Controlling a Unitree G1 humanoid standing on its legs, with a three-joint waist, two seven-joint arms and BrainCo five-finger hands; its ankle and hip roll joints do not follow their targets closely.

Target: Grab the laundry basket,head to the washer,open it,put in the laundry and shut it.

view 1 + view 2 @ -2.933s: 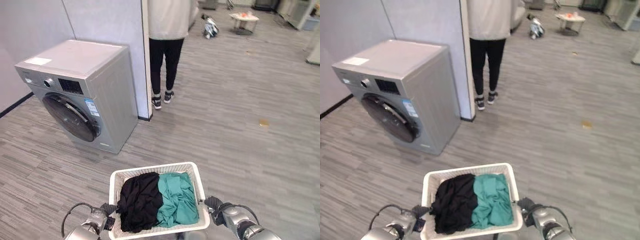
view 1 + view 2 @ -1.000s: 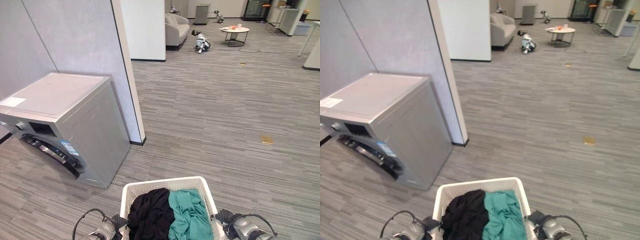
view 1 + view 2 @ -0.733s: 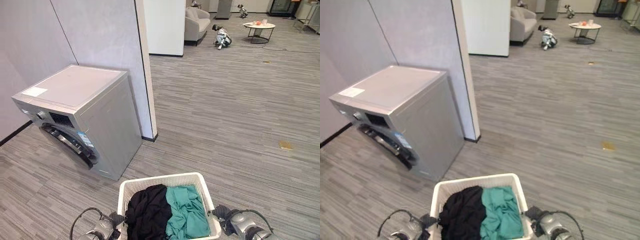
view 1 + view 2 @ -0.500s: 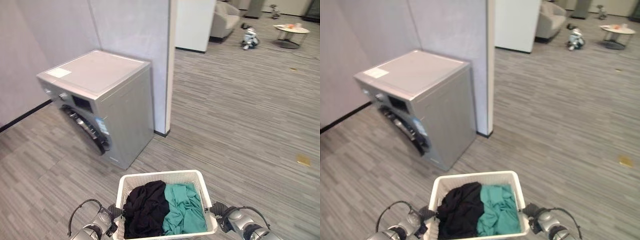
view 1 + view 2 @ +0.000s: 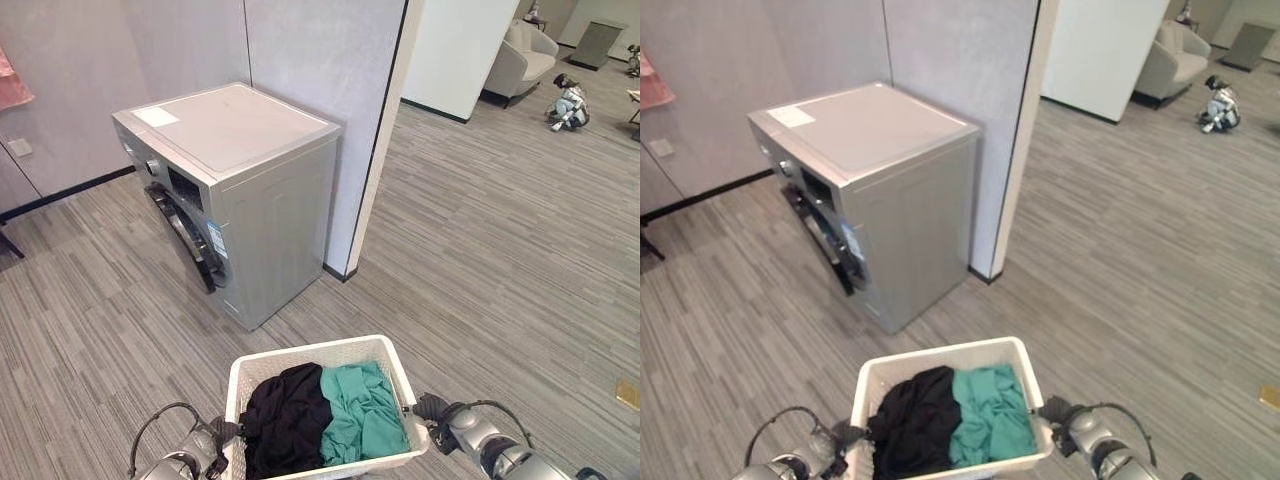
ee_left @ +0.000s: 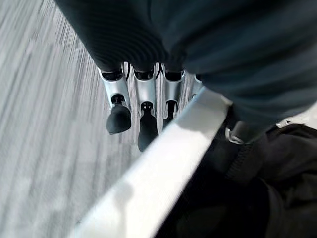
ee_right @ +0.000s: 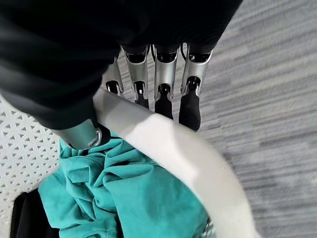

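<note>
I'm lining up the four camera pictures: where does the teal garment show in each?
Left eye view: teal garment in the basket's right half, bottom centre.
Right eye view: same place, beside the black garment.
Left wrist view: not seen.
Right wrist view: inside the rim.
Shared landmark: white laundry basket.

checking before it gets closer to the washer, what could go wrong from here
Both hands, left hand and right hand, grip the laundry basket by its rim, so neither is free for the washer door. The heaped black garment and teal garment could spill if it tips.
</note>
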